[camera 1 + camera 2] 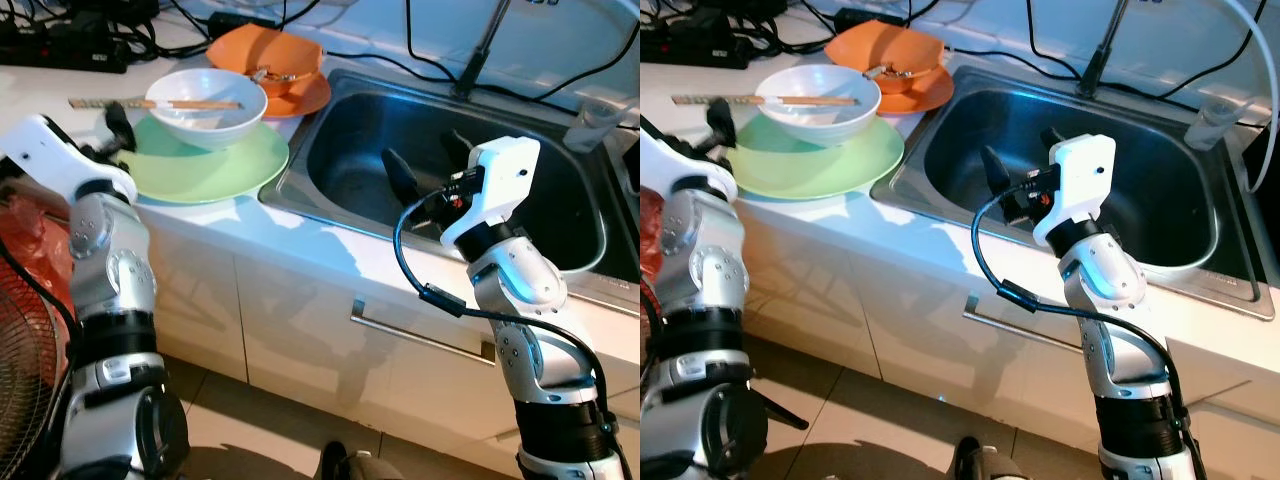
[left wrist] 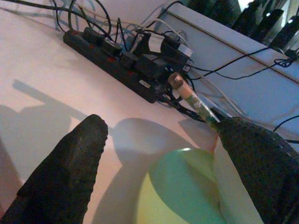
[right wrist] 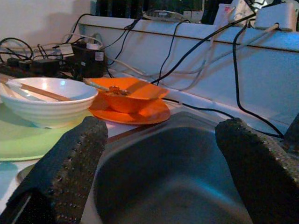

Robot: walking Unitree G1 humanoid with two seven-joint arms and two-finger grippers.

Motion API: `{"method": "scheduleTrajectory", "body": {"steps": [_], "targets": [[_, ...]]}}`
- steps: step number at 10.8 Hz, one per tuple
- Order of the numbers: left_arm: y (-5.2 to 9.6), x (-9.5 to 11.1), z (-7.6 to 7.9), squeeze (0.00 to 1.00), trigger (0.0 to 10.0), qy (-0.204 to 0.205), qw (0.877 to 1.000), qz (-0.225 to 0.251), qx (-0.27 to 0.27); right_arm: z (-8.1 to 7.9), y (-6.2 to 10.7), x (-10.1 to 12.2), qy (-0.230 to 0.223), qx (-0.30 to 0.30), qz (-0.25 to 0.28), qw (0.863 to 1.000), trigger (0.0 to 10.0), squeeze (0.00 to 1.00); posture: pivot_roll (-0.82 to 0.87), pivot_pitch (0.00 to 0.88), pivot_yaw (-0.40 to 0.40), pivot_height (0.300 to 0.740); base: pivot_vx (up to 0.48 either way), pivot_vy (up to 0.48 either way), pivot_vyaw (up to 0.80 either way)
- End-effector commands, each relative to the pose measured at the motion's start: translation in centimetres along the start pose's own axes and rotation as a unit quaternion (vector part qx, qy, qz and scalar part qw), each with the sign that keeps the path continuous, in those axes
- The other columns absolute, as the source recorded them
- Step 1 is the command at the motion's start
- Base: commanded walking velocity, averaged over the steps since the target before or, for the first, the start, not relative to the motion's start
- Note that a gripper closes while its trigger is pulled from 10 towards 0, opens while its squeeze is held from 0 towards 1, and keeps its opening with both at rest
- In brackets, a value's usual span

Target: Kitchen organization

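Both tools open and empty.
Right tool (image 1: pixel 428 165) hovers over the steel sink basin (image 1: pixel 350 130); left tool (image 2: pixel 163 177) is beside the pale green round plate (image 1: pixel 200 170) on the white worktop (image 1: pixel 215 225).

Left end effector (image 2: pixel 159 168) and right end effector (image 1: pixel 428 160) — both raised forward, fingers spread apart.

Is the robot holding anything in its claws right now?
No, nothing is held. The left gripper is open at the rim of the green plate, not clamped on it. The right gripper is open over the sink.
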State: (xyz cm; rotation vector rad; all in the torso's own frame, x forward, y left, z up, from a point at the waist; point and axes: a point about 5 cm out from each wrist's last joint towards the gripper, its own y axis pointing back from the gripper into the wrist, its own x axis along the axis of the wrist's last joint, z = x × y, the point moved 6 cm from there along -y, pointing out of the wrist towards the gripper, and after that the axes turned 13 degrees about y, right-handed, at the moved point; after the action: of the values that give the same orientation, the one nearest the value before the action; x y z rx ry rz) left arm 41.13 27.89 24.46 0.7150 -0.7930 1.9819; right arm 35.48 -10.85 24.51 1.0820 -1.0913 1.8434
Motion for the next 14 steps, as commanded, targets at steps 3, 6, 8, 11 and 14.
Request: {"method": "scheduleTrajectory", "body": {"steps": [3, 6, 8, 11, 14], "targets": [[-0.5, 0.0, 1.2, 0.00, 10.0, 0.017, 1.000, 0.005, -0.024, 0.7, 0.6, 0.2, 0.007, -0.006, -0.003, 1.000, 10.0, 0.00, -0.14, 0.144, -0.105, 0.740, 0.000, 0.000, 0.00], [-1.0, 0.0, 2.9, 0.00, 10.0, 0.071, 0.995, -0.001, -0.067, -0.6, 0.5, 0.2, -0.005, 0.035, -0.006, 0.999, 10.0, 0.00, -0.14, 0.145, -0.109, 0.740, 0.000, 0.000, 0.00], [-1.3, -0.1, 3.6, 0.00, 10.0, 0.073, 0.994, -0.005, -0.082, -3.4, 1.4, -0.2, -0.042, 0.118, -0.019, 0.992, 10.0, 0.00, -0.15, 0.146, -0.102, 0.740, 0.000, 0.000, 0.00], [-2.0, 0.3, 3.3, 0.00, 10.0, 0.082, 0.993, -0.004, -0.081, -5.6, 2.5, -0.1, -0.067, 0.180, -0.024, 0.981, 10.0, 0.00, -0.15, 0.148, -0.100, 0.740, 0.000, 0.000, 0.00], [-2.6, 0.3, 2.5, 0.00, 8.6, 0.102, 0.992, -0.009, -0.075, -5.9, 2.9, 0.0, -0.073, 0.191, -0.030, 0.978, 10.0, 0.00, -0.16, 0.152, -0.096, 0.740, 0.000, 0.000, 0.00]]}}
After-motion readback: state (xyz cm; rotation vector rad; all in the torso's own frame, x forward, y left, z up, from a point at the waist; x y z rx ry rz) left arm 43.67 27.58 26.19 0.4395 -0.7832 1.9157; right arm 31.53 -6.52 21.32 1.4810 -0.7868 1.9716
